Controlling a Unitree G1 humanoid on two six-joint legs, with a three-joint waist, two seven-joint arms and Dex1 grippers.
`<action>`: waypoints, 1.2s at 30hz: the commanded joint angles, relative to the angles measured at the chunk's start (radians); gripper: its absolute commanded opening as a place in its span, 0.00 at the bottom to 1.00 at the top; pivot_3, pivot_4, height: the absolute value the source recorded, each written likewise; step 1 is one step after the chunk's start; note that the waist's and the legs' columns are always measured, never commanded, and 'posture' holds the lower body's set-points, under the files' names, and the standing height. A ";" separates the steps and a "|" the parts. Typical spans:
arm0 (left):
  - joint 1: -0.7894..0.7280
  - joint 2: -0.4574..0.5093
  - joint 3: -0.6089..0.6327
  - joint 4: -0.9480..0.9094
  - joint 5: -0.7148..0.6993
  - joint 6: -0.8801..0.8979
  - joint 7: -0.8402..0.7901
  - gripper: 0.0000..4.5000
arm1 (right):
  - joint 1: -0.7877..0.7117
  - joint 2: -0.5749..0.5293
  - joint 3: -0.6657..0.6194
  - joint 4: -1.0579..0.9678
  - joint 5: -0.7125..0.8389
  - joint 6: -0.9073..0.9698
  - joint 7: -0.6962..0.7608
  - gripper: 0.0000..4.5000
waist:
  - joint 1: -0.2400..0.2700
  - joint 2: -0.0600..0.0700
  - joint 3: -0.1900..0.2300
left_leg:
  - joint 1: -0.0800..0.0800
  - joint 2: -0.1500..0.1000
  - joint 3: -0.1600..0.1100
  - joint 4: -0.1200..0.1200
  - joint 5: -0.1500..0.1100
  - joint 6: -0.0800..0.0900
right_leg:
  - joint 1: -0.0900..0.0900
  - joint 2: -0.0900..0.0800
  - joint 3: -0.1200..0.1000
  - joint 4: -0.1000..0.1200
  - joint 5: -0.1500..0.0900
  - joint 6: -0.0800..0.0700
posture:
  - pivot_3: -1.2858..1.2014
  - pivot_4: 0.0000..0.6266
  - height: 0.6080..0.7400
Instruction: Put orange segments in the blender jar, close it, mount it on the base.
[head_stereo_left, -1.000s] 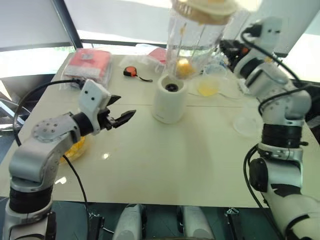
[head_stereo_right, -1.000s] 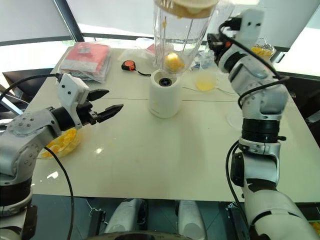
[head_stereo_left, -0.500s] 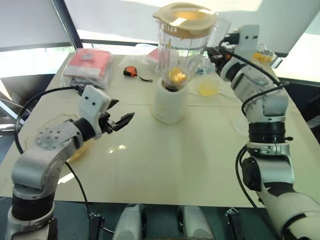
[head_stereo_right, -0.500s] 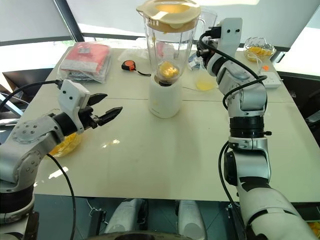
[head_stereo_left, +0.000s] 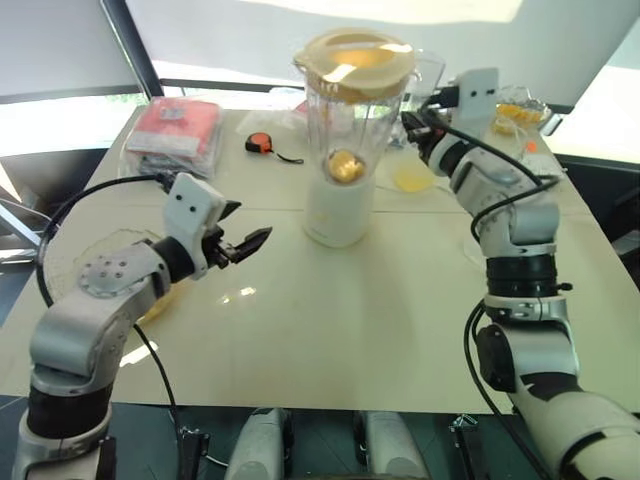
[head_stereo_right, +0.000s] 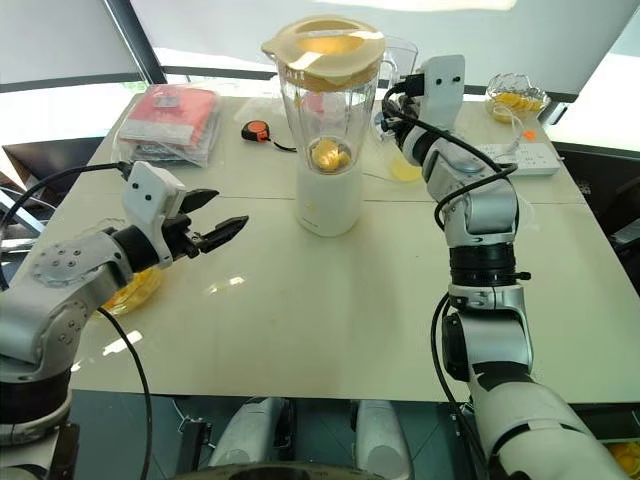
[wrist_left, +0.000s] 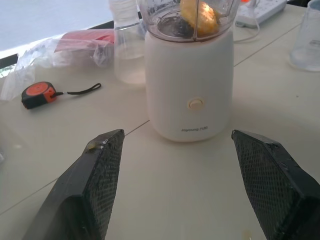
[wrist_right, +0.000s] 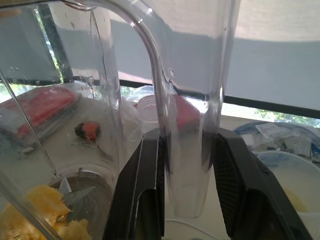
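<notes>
Jar sat on the base

I had the right pincer (wrist_right: 182, 200) clamped on the blender jar (head_stereo_right: 328, 110) handle to steady it on the base (head_stereo_right: 328, 200); left pincer (head_stereo_left: 250, 243) hung open, empty.

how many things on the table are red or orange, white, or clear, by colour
red or orange: 2, the red packet and the tape measure
white: 2, the base and the power strip
clear: at least 5, the blender jar, the two glass bowls, a plastic cup and a bottle
total: at least 9
</notes>
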 joint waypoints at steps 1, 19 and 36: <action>-0.026 -0.001 0.003 -0.004 0.009 -0.027 0.013 0.79 | -0.019 0.009 0.003 -0.020 -0.037 -0.033 -0.023 0.18 | 0.000 0.000 0.000 | 0.000 0.000 0.000 0.000 0.000 0.000 | 0.000 0.000 0.000 0.000 0.000 0.000 | 0.52 0.24 1.00; -0.048 -0.007 -0.017 0.044 0.029 -0.052 0.023 0.79 | 0.128 0.127 -0.007 -0.277 -0.073 0.168 -0.180 0.18 | 0.000 0.000 -0.001 | 0.002 0.000 -0.001 0.001 0.000 -0.001 | 0.001 0.000 0.000 0.004 0.000 0.000 | 0.52 0.24 1.00; -0.048 -0.017 -0.016 0.060 0.022 -0.067 0.020 0.79 | 0.118 0.102 0.045 -0.168 -0.117 0.077 -0.070 0.18 | -0.001 -0.001 -0.001 | 0.005 0.000 -0.001 0.002 0.000 -0.001 | 0.002 0.001 0.000 0.008 0.000 0.000 | 0.52 0.24 1.00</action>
